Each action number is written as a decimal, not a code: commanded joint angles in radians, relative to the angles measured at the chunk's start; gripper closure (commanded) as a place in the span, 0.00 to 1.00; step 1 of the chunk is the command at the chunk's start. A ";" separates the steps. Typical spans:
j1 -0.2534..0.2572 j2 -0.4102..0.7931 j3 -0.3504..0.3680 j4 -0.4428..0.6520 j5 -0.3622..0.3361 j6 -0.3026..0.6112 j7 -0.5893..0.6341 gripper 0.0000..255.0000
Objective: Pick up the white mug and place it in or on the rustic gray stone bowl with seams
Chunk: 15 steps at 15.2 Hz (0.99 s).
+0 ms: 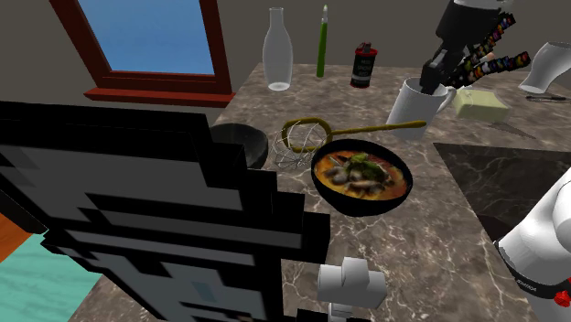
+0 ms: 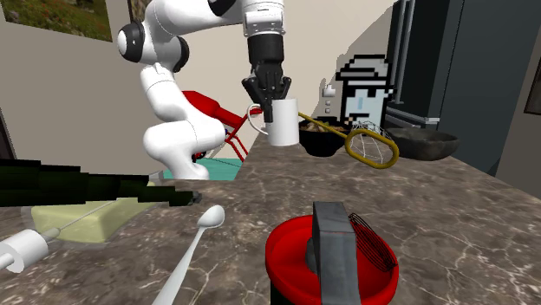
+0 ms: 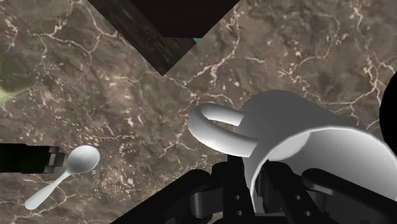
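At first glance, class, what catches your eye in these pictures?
A white mug, clasped at its rim by the black jaws, hangs above the marbled counter. A dark bowl of soup sits mid-counter, and a big black-and-white pixel figure blocks the shoulder view's lower left.

On the table (image 1: 430, 265), middle of the shoulder view: bowl of food (image 1: 361, 180), whisk (image 1: 366, 128) just behind, second bowl (image 1: 240, 144) to its left. Farther back, bottle (image 1: 278, 62); mug (image 1: 416, 102) right of the whisk.

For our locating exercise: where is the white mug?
The white mug is in the shoulder view's upper right, clasped by the gripper, beside the skimmer handle's end.
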 commanded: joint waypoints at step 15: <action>-0.007 0.074 -0.009 0.263 -0.011 -0.189 0.003 1.00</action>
